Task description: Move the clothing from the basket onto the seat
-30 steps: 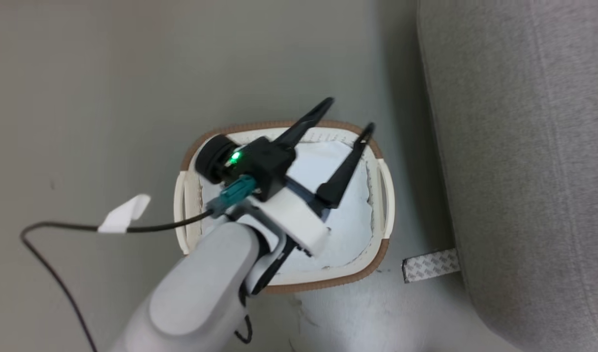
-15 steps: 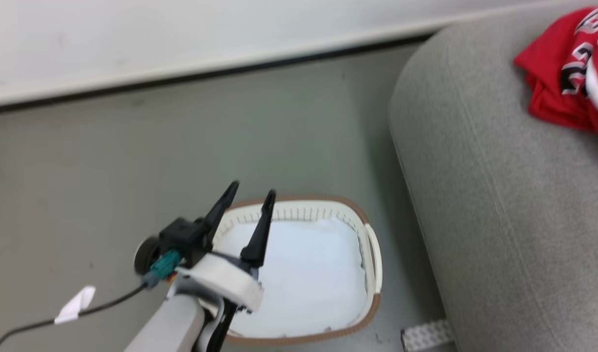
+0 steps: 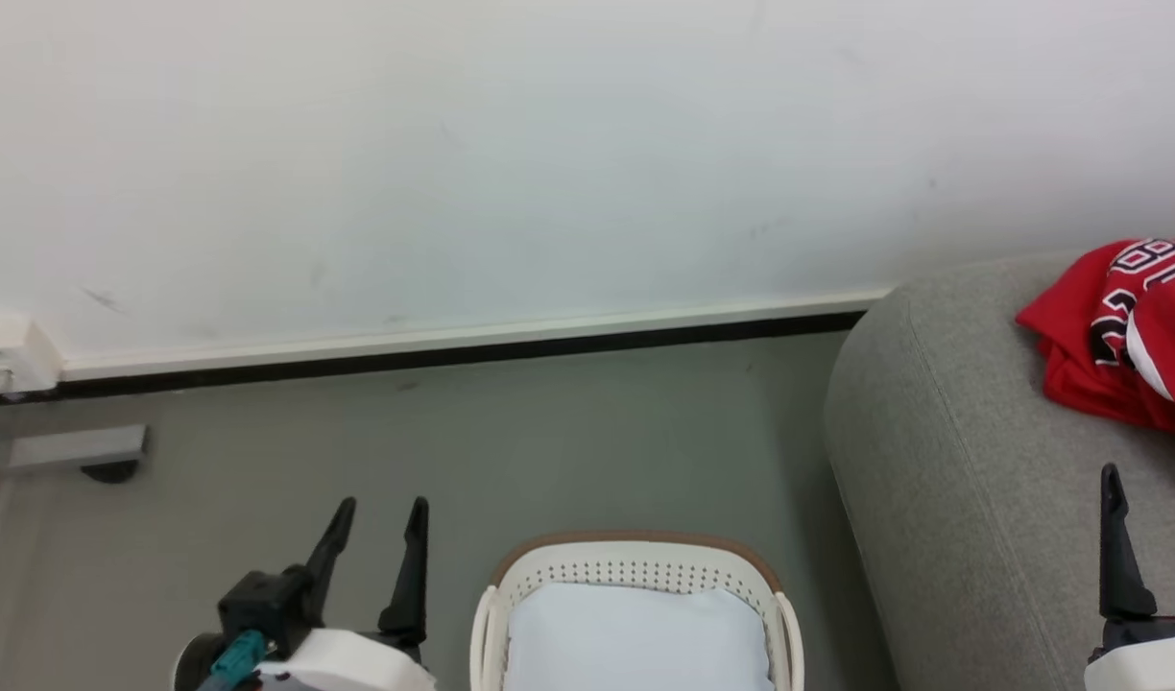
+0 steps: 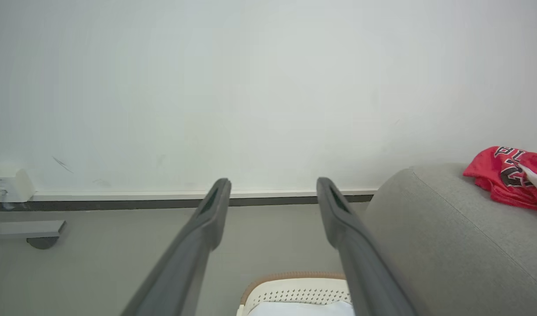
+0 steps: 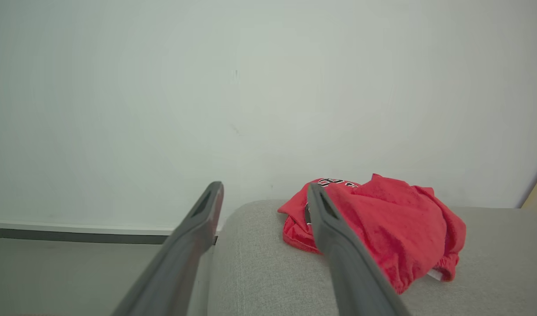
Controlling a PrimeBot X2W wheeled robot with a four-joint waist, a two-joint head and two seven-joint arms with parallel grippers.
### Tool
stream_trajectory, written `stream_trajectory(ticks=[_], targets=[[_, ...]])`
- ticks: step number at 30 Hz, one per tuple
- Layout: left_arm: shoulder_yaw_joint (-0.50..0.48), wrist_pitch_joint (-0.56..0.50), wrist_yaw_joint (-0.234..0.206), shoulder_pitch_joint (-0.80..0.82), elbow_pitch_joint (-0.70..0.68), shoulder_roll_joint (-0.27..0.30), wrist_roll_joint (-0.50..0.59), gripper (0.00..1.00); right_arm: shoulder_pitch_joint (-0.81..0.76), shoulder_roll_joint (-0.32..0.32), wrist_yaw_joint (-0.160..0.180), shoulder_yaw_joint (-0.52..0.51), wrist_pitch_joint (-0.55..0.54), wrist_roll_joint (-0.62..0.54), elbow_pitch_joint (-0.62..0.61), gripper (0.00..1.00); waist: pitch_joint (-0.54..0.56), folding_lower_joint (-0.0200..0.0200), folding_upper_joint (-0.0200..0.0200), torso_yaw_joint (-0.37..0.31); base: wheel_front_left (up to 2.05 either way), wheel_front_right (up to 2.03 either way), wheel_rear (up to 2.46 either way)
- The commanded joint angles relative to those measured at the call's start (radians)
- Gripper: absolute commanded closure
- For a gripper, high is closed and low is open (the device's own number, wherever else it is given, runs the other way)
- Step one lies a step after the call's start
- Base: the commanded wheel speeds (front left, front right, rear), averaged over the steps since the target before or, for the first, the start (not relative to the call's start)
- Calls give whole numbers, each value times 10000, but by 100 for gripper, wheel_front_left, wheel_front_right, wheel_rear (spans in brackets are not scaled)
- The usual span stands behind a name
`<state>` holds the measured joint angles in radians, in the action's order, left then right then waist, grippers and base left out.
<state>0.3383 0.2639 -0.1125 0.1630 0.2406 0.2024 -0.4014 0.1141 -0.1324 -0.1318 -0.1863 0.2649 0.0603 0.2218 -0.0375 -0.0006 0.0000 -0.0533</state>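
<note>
We read the left gripper (image 4: 273,182) as fully open: both fingers stand spread, with nothing between them. The basket (image 3: 635,573) stands on the floor (image 3: 587,441) just right of this gripper, below its right finger in the left wrist view. White padding (image 3: 635,633) lies inside the basket.

We read the right gripper (image 5: 264,188) as fully open as well, gripping nothing. The seat (image 5: 259,263) lies below and ahead of this gripper. The clothing (image 5: 382,215) lies bunched on the seat, ahead of the right gripper and slightly to its right. The gripper's right finger partly covers the clothing in the right wrist view. The basket stands between the two grippers, nearer the left one. A white wall (image 3: 549,144) faces both grippers.
</note>
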Motion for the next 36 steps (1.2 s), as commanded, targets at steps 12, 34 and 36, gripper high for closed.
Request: stream_trajectory(ticks=[12, 34, 36], targets=[[-1774, 6, 409, -1580, -282, -566, 1272, 0, -1093, 579, 22, 687, -10, -100, -14, 0, 995, 6, 0, 585, 0, 0, 0], [-2753, -290, 1195, -1745, 309, -1276, 1116, 100, -1109, 869, -1, 835, -321, 780, 631, 100, 1036, 6, 0, 709, 0, 0, 0], [-2807, -393, 1230, -1705, 303, -1283, 731, 100, -1073, 867, -1, 829, -429, 1213, 621, 100, 1025, 6, 0, 706, 0, 0, 0]])
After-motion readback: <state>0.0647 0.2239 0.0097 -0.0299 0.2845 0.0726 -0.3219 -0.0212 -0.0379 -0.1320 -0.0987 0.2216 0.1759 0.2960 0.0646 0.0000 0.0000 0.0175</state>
